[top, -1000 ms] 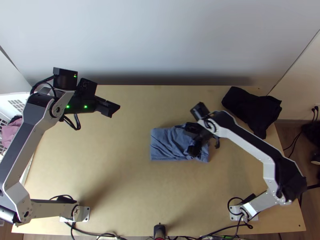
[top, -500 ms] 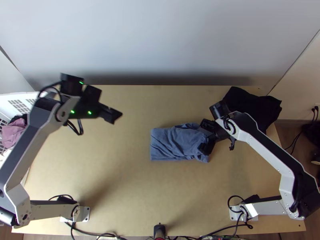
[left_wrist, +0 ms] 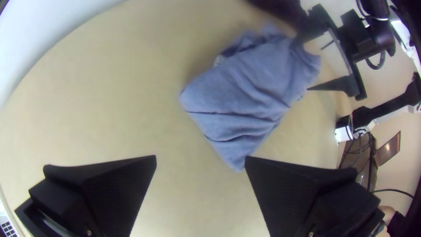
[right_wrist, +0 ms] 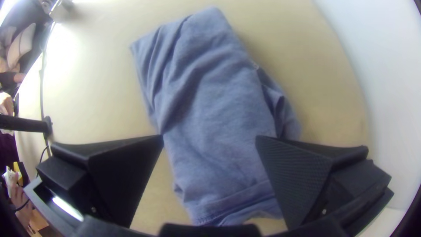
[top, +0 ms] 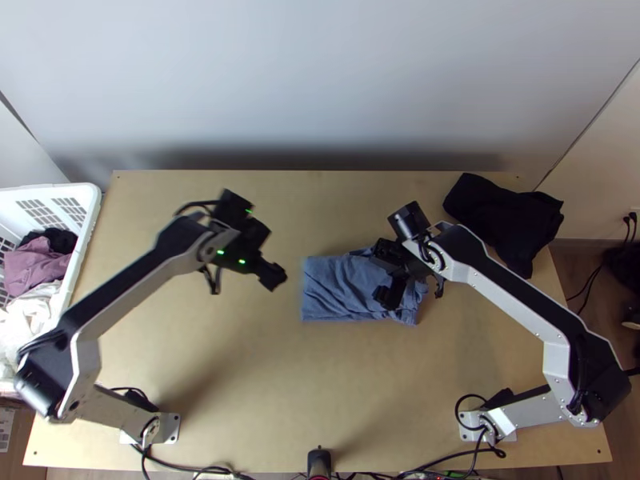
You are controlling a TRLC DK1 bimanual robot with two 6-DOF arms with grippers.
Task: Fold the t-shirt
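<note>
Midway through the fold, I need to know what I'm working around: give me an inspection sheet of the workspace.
Surface: light wooden table, bare between the left arm's base and the t-shirt.
Job's things: blue t-shirt, folded to a rough rectangle, creased, rumpled at the end by the right gripper.
Clutter: black cloth, bunched at the far right corner.
Grippers: left gripper open, left of the shirt; right gripper open over the shirt's right end, contact cannot be told.
Cables: black cables at both arm bases and along the near edge.
Surroundings: white basket of clothes at the left edge; pale wall beyond.
</note>
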